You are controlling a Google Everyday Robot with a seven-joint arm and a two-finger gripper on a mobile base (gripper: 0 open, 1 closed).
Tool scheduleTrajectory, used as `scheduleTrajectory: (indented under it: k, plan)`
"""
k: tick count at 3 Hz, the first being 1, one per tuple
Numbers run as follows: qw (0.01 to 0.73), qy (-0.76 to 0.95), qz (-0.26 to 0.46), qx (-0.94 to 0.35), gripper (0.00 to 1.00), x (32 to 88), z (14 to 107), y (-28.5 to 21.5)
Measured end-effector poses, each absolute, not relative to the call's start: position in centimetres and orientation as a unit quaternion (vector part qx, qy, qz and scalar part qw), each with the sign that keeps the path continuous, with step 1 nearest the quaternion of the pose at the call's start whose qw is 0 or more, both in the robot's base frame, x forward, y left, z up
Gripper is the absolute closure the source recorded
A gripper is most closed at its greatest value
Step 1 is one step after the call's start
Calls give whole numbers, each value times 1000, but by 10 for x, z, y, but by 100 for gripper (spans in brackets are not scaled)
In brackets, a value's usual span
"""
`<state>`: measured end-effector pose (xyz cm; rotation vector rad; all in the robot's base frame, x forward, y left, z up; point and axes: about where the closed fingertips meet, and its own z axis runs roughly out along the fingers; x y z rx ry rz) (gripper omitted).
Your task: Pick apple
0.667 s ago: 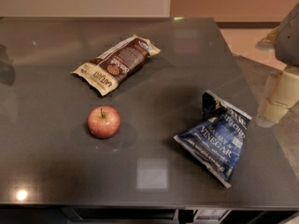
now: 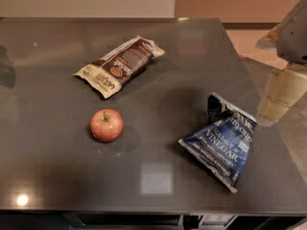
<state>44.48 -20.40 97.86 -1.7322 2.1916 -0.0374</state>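
The apple is small, round and red with a yellowish blush and a short dark stem. It sits upright on the dark table, left of centre, and nothing touches it. My gripper is a cream-coloured piece under a grey arm part at the right edge of the view. It hangs beyond the table's right side, far to the right of the apple and slightly higher in the view. It holds nothing that I can see.
A brown and cream snack bag lies behind the apple. A blue salt-and-vinegar chip bag lies to the right, between the apple and the gripper. The table's front edge runs close below.
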Motion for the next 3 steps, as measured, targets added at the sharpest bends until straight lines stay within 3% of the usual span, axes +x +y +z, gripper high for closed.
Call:
scheduleTrajectory:
  k: [3]
  plan:
    - [236,713,83,-655,0,478,970,-105]
